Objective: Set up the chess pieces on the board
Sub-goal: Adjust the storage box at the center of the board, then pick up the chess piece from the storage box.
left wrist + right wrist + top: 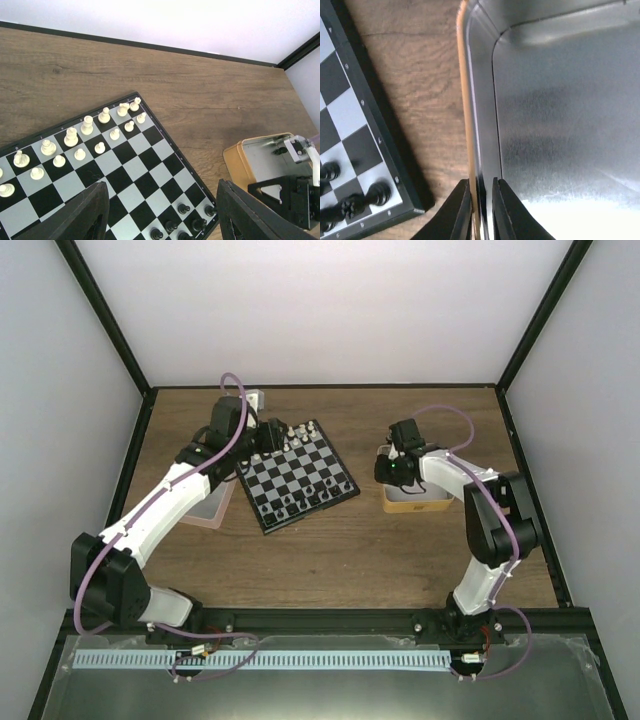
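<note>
Wood-grain tabletop inside white walls carries the board, a small square of black and white checks with a thin black rim, turned at a slant. On its near side stand a few tiny black pieces. The middle rows are bare, and small white pieces fill two ranks along its far side. Tiny marks on the rim are too small to read. A pink tin lies just left of the board, partly under the left arm, which stretches from its base past that side. The left gripper hangs over the board's far-left corner, its fingers spread wide with nothing between them. Right of the board, a strip of wood apart from it, sits a yellow tin. The right arm folds sharply above it, and the right gripper points down at the tin's board-side wall, its fingers drawn narrow with nothing held between them.
</note>
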{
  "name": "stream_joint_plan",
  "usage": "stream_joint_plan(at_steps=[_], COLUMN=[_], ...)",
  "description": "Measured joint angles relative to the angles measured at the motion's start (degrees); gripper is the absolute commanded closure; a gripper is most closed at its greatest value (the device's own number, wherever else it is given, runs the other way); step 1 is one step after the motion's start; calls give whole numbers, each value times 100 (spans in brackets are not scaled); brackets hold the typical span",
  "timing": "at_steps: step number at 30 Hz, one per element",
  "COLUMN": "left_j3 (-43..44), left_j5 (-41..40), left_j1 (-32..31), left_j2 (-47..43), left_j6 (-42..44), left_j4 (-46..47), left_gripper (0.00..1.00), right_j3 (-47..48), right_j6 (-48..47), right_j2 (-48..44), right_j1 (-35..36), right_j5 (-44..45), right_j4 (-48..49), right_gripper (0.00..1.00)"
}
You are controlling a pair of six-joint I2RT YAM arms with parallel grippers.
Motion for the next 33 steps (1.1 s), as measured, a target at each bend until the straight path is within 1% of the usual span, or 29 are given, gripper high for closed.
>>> stream_joint_plan(at_steps=[1,4,6,9,13,16,19,23,27,33], left_j3=[0,-2,-13,-22,-24,-39,-63,-66,-66,-66], left_j5=[2,24,48,90,127,129,136,166,173,170], left_j1=[0,0,2,7,24,26,26,35,37,66], left_j2=[0,0,0,0,0,0,0,0,0,0], left_j6=[0,0,0,0,-2,-2,0,0,0,7], left_j4=[11,26,44,55,55,57,55,57,55,52], left_gripper=[39,39,39,39,39,39,39,39,39,39], right_j3=[-63,-138,-96,142,391,389,387,562,892,1145], right_j6=[-79,-243,-186,57,898,1770,2411,3077,3591,4266], right_j2=[-57,-201,-267,-345,-503,-575,-514,-105,437,820], right_j1=[15,4,0,-20,-146,-542,-914,-1169,-1180,-1189], right_j5=[-35,-46,70,367,951,1270,1499,1770,1897,2199], right_j4=[-24,-229,-330,-520,-608,-737,-776,-817,-841,-994], right_gripper=[78,60,56,57,61,63,65,65,66,66])
